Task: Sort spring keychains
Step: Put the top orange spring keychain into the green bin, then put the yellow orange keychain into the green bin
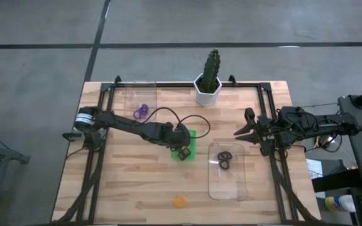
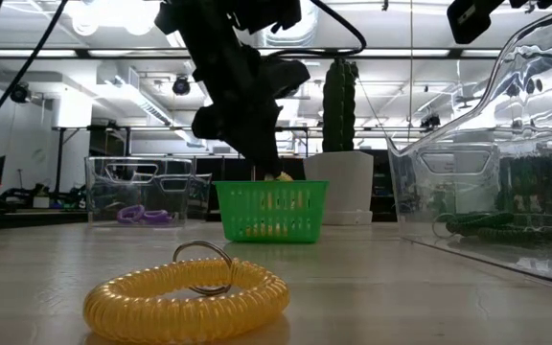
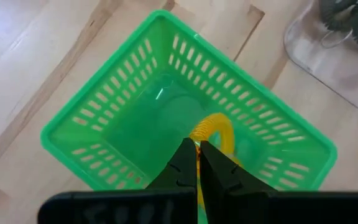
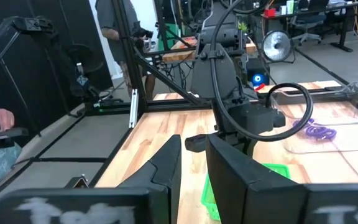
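Left wrist view: I see my left gripper (image 3: 197,163) with its fingers pressed together on an orange spring keychain (image 3: 215,132), which hangs inside the green basket (image 3: 104,106); the coil's lower part lies behind the fingertips. High view: the same gripper (image 1: 182,152) sits over the basket (image 1: 192,145) near the table's middle, though the held coil is hidden there. This view alone gives the full layout: purple keychains (image 1: 142,112) in a clear tray (image 1: 131,94) toward the far left, black keychains (image 1: 224,159) in another clear tray (image 1: 228,188) right of the basket, and a loose orange keychain (image 1: 179,201) on the wooden table (image 1: 124,188) near the front edge. Low view: that loose keychain (image 2: 186,295) fills the foreground, its metal ring upright. My right gripper (image 1: 242,130) waits over the table's right side, fingers slightly parted, holding nothing.
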Controlling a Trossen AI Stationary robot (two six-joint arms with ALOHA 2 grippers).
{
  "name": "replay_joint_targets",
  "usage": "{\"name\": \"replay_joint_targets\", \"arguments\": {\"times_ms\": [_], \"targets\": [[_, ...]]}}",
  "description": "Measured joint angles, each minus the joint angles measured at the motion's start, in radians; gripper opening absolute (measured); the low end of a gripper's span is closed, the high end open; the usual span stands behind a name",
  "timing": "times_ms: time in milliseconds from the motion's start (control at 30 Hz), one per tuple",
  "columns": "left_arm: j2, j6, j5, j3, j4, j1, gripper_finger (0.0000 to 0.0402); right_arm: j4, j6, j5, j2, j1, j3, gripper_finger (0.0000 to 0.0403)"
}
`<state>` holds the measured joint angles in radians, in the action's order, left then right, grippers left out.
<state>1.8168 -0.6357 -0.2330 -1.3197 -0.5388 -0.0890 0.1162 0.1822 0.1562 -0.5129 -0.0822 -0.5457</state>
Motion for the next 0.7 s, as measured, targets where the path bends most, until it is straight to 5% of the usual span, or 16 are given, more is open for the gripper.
{"name": "replay_joint_targets", "arguments": {"times_ms": [300, 700], "targets": [[0.003, -0.021, -0.003, 0.013, -0.003, 0.006, 0.0006, 0.0, -0.003, 0.0, 0.0, 0.0, 0.0, 0.0079], [0.003, -0.023, -0.004, 0.014, 0.004, 0.009, 0.0096, 0.0, -0.003, 0.0, 0.0, 0.0, 0.0, 0.0078]]}}
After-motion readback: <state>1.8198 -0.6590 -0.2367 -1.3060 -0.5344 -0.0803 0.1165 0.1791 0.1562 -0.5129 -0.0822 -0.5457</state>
